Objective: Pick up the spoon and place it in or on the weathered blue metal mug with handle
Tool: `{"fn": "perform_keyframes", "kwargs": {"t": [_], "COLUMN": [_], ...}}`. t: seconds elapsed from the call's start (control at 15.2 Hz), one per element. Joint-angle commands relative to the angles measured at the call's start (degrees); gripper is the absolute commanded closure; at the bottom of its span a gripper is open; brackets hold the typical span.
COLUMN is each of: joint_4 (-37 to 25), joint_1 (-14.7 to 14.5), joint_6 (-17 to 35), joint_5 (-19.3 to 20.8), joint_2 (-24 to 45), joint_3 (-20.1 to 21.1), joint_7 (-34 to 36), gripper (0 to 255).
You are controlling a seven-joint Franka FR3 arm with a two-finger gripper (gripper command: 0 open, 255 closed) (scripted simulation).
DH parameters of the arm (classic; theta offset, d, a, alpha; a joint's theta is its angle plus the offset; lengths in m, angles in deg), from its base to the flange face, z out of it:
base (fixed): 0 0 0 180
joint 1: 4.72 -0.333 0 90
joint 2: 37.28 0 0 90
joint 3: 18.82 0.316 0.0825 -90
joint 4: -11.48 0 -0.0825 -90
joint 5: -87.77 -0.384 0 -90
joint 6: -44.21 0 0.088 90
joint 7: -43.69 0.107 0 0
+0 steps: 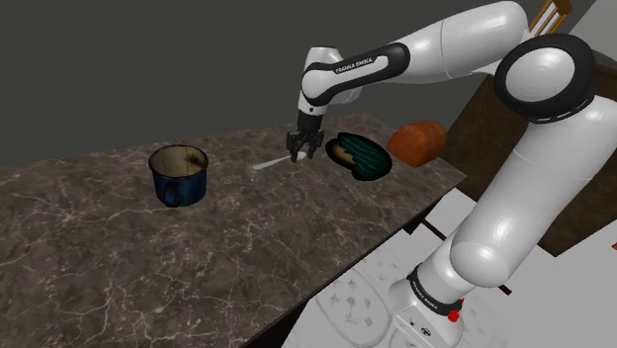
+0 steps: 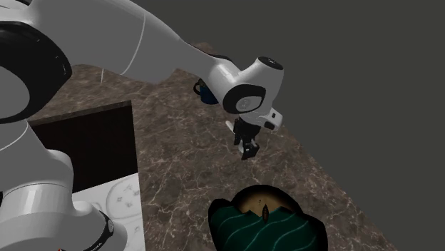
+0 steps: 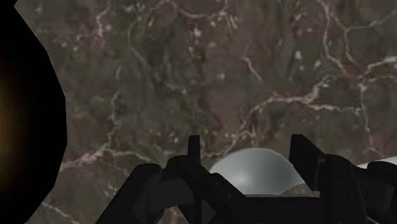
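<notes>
The grey spoon (image 1: pixel 268 164) is at the back of the marble counter, its handle pointing toward the mug. In the wrist view its rounded bowl (image 3: pixel 254 170) sits between my two fingers. My black gripper (image 1: pixel 300 154) (image 2: pixel 247 151) (image 3: pixel 245 145) is open around the spoon's bowl, low over the counter. The weathered blue mug (image 1: pixel 180 176) stands upright with its rusty inside open, well off to the shoulder view's left of the gripper. A small part of the mug (image 2: pixel 205 93) peeks from behind the arm in the second exterior view.
A dark, green-striped rounded object (image 1: pixel 360 155) (image 2: pixel 265 222) lies just to the shoulder view's right of the gripper, and its black edge (image 3: pixel 25 121) is beside the fingers. An orange-brown loaf-like lump (image 1: pixel 416 141) lies beyond it. The marble counter (image 1: pixel 119 267) ends near the stand.
</notes>
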Motion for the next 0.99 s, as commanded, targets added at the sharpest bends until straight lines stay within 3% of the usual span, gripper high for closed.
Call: {"fn": "perform_keyframes", "kwargs": {"t": [0.0,0.92], "joint_4": [-0.58,-6.39], "joint_1": [0.01,0.08], "joint_6": [-1.42,-11.54], "joint_5": [0.01,0.11], "joint_2": [-0.84,-5.16], "joint_3": [0.0,-0.05], "joint_7": [0.07,0.52], "gripper": [255,255]}}
